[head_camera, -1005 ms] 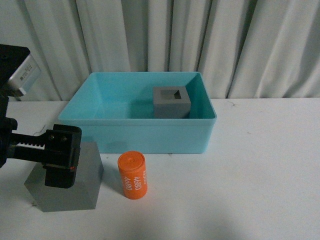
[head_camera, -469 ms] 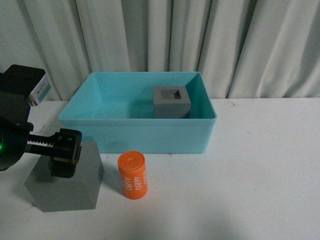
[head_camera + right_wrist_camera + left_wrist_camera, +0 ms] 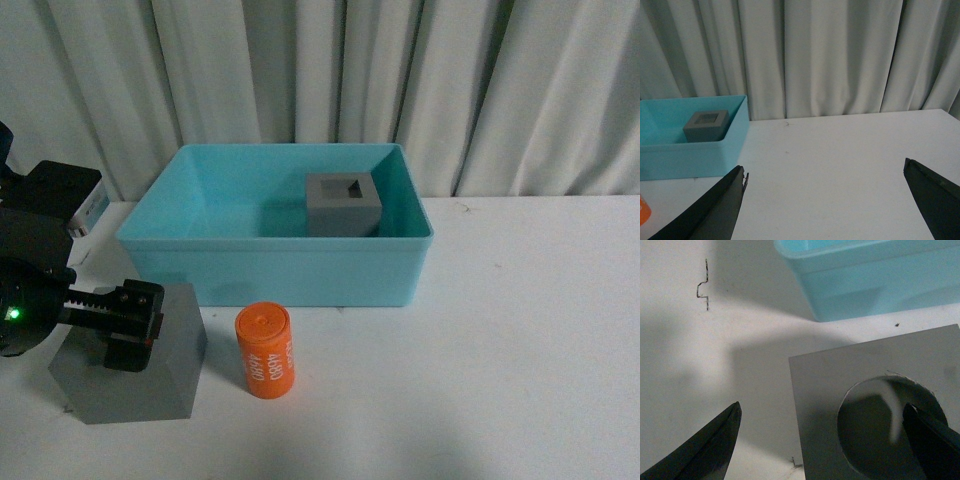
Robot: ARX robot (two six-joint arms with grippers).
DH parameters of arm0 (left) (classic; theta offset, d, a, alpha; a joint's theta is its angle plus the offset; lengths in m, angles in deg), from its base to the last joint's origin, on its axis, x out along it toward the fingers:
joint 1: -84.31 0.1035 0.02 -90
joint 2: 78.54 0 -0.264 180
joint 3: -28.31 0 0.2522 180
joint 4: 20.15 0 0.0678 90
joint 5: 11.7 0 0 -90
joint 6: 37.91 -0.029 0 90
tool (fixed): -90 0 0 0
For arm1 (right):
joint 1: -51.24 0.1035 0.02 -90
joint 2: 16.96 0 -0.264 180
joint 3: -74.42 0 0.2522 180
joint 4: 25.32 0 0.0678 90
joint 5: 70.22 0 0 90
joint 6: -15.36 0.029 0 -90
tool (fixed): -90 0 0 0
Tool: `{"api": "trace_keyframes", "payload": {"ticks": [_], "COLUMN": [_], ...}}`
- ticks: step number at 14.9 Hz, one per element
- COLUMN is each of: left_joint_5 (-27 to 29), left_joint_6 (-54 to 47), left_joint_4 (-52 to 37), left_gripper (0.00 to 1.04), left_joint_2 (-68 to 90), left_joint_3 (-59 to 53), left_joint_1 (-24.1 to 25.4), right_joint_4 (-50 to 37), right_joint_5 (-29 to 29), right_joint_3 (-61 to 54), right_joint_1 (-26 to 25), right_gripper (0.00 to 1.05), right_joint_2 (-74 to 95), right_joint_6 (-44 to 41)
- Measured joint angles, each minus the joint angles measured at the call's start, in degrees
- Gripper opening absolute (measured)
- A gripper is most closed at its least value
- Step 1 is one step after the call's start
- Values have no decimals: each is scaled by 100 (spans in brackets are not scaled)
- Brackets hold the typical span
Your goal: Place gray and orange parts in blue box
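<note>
The blue box (image 3: 270, 242) stands at the back of the white table, holding a gray cube with a square recess (image 3: 343, 205). In front of it, at the left, sits the second gray cube (image 3: 150, 378); its round recess (image 3: 880, 425) shows in the left wrist view. My left gripper (image 3: 130, 325) hangs open just over this cube (image 3: 815, 375), one finger above the recess and the other beyond the cube's edge over the table. The orange cylinder (image 3: 265, 352) with white digits stands upright to the cube's right. My right gripper (image 3: 825, 167) is open over bare table.
Gray curtains (image 3: 320, 70) close off the back. In the right wrist view the blue box (image 3: 690, 157) and its cube (image 3: 705, 125) lie far off to one side. A small bent scratch-like mark (image 3: 703, 282) lies on the table near the box corner (image 3: 865, 285).
My left arm has sunk lower and its gripper has come down closer to the top of the front cube. The cubes, the cylinder and the box have not moved.
</note>
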Motion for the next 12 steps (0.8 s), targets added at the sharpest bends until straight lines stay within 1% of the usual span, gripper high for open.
{"api": "trace_keyframes", "payload": {"ticks": [2, 6, 7, 8, 10, 12], "left_joint_5": [-15, -142, -98, -133, -306, -789], "left_joint_6": [-90, -76, -59, -9, 109, 400], "left_joint_4": [-81, -101, -85, -44, 415, 1375], "left_gripper": [98, 49, 34, 24, 20, 18], "left_joint_2": [87, 212, 212, 157, -267, -1327], "left_joint_3": [31, 31, 17, 7, -72, -81], "left_joint_1": [26, 0, -9, -11, -20, -39], "right_joint_4": [0, 0, 0, -2, 0, 0], "right_joint_5": [0, 0, 0, 0, 0, 0], "right_joint_3": [0, 0, 0, 0, 0, 0], "right_joint_1": [0, 0, 0, 0, 0, 0], "right_gripper": [98, 98, 98, 98, 98, 98], "right_joint_2": [0, 0, 0, 0, 0, 0], "right_joint_6": [0, 0, 0, 0, 0, 0]}}
